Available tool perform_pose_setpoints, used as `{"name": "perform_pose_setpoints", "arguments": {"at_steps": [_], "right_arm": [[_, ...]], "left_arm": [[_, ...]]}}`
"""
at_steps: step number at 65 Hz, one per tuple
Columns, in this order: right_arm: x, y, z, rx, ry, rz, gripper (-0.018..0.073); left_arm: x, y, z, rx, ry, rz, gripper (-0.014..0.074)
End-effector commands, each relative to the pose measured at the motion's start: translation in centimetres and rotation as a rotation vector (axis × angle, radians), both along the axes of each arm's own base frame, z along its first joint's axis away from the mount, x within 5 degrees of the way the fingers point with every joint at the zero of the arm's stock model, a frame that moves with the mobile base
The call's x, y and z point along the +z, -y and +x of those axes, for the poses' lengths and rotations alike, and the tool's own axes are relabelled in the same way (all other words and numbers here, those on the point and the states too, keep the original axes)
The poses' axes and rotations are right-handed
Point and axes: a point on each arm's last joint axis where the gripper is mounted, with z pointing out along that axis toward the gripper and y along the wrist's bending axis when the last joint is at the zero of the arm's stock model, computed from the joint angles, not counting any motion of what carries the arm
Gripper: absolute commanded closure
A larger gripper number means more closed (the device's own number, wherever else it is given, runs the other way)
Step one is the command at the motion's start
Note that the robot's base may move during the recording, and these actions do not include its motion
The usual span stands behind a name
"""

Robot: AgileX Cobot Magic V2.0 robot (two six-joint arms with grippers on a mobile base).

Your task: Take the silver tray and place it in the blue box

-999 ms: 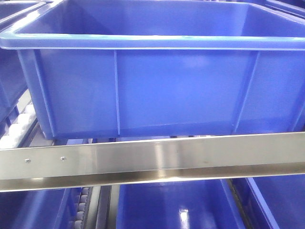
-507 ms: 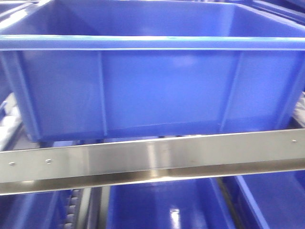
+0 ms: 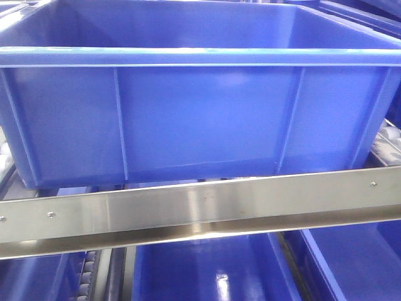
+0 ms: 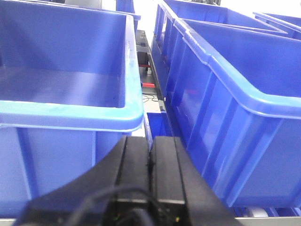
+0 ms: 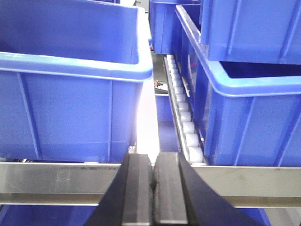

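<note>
While the deep blue box (image 3: 200, 106), thick-rimmed with vertical ribs down its long wall, fills the front view on the shelf behind a steel rail (image 3: 200, 210), the left gripper (image 4: 150, 155) and right gripper (image 5: 153, 188) each have their fingers pressed together, holding nothing.

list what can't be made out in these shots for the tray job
- Silver tray: not in any view; nothing shows where it is.
- Blue box floor: front view, hidden by its own near wall.
- Same box's ends: front view, cut off by the left and right frame edges.
- Left hand: wrist view shows its fingers pressed together, holding nothing; base cut off by the bottom edge.
- Right hand: likewise shut and empty, cut off below.
</note>
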Motion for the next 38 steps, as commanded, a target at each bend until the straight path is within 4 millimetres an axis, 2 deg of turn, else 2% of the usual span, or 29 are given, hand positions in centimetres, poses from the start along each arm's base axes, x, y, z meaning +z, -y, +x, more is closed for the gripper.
{"name": "perform_pose_setpoints", "arguments": {"at_steps": [1, 38], "right_arm": [[0.78, 0.07, -0.17, -0.008, 0.103, 0.001, 0.0503], [0.73, 0.06, -0.17, -0.008, 0.097, 0.001, 0.0503]], "left_arm": [[0.95, -0.03, -0.25, 0.003, 0.108, -0.008, 0.0701], [0.95, -0.03, -0.25, 0.003, 0.108, -0.008, 0.0701]]}}
